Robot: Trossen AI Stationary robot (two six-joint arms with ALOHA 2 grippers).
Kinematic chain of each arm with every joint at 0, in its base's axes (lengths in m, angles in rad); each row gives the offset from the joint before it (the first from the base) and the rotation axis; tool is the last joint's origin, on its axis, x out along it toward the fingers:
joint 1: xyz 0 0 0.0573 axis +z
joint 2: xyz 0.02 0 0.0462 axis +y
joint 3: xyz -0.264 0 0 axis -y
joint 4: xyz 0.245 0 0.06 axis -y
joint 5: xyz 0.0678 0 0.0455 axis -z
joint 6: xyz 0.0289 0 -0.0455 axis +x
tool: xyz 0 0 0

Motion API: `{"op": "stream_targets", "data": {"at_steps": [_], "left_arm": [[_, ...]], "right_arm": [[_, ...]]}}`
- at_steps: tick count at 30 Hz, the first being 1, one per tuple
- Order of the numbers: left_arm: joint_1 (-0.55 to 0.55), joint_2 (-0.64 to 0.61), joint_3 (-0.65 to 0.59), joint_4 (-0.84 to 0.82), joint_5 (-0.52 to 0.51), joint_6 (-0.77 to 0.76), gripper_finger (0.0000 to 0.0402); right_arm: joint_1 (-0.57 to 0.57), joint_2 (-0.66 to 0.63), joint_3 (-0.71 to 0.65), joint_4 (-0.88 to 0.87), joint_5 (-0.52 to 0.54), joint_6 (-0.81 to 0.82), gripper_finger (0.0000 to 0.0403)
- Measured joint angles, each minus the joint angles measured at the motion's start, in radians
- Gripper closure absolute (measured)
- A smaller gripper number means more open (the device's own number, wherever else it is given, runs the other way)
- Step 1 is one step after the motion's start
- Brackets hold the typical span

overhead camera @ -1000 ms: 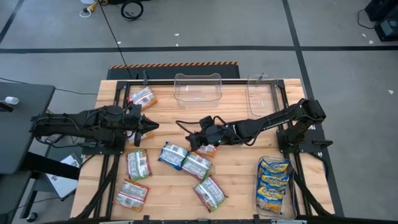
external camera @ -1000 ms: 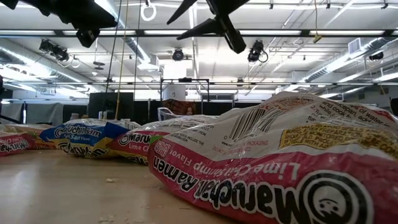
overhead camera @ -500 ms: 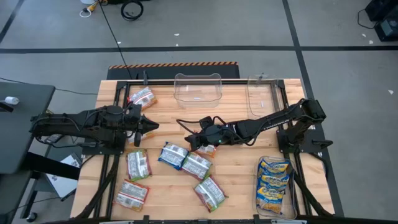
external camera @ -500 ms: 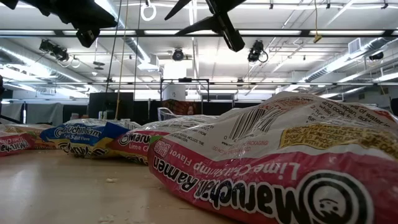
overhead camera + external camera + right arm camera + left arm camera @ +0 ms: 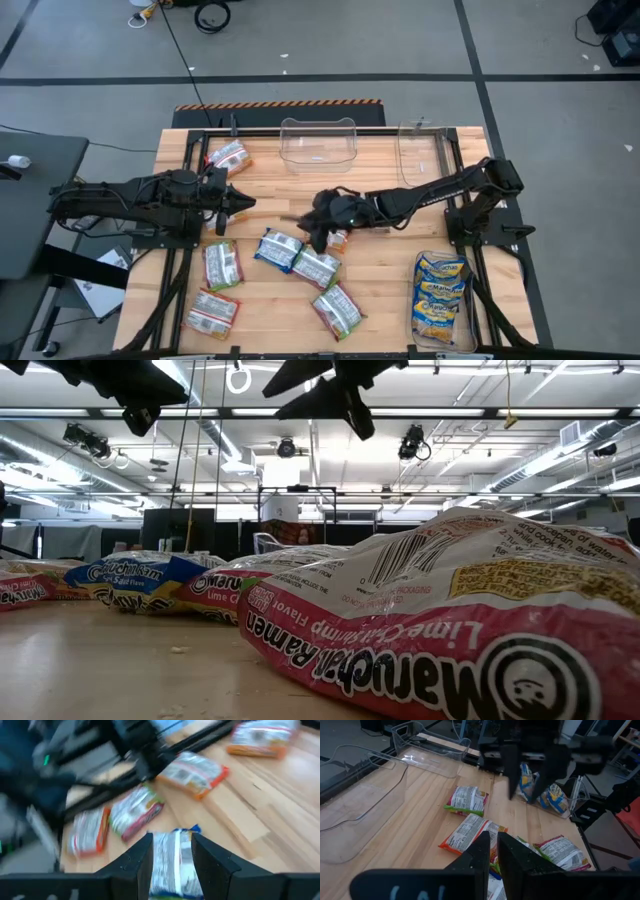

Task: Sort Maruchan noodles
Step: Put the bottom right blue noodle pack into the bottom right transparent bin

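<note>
Several Maruchan noodle packets lie flat on the wooden table (image 5: 400, 260): a blue one (image 5: 278, 248), red-and-white and green-and-white ones (image 5: 316, 266) (image 5: 337, 310) (image 5: 222, 265) (image 5: 212, 312), and one at the far left (image 5: 228, 157). My right gripper (image 5: 308, 230) hangs open high over the table's middle, above the blue packet (image 5: 172, 855), with nothing between its fingers. My left gripper (image 5: 243, 203) waits shut and empty at the left, also up in the air (image 5: 492, 839).
Two clear bins stand at the far edge (image 5: 320, 142) (image 5: 420, 155). A third bin at the near right (image 5: 440, 295) holds blue-and-yellow packets. A small orange packet (image 5: 339, 240) lies under my right gripper. Bare wood shows between the far bins and the packets.
My right gripper has rolled about the line it points along, so its open fingers stand turned, and it has stayed over the same spot. The packets have not moved.
</note>
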Motion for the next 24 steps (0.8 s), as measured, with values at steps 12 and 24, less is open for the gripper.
{"op": "stream_targets", "data": {"at_steps": [12,24], "left_arm": [[0.0,0.006,0.0,0.308,-0.028,-0.249,0.0361],[-0.132,0.199,0.02,0.047,0.293,-0.349,0.037]], "right_arm": [[0.113,-0.004,0.0,-0.088,-0.13,-0.186,0.0264],[0.31,-0.109,0.21,-1.01,-0.381,0.217,0.0264]]}}
